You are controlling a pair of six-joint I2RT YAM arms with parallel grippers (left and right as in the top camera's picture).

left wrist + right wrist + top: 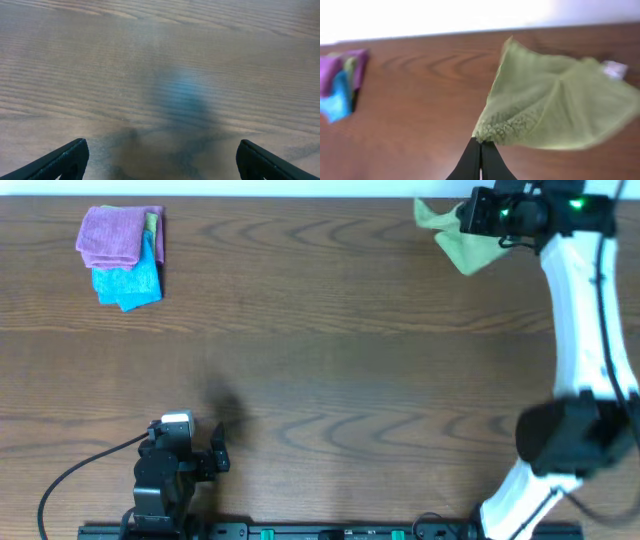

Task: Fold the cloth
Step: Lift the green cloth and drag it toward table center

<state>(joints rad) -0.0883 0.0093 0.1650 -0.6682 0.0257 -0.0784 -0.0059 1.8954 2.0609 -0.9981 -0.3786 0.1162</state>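
Light yellow-green cloth (555,107) at the far right edge of the tabletop (330,350), one tip pinched by the closed right gripper (481,145), cloth fanning away from the pinch, long axis diagonal toward its white tag (615,69), left gripper (162,150) wide apart, holding nothing, purple cloth (118,235) and blue cloth (130,282) stacked far left.

Right arm (575,310): white shells, black joints, thin black cable along it, green light (577,204) at wrist. Left arm (165,475): black, silver block (177,420) on top, black cable (95,455) trailing. Fingers (65,160) black, wedge-shaped
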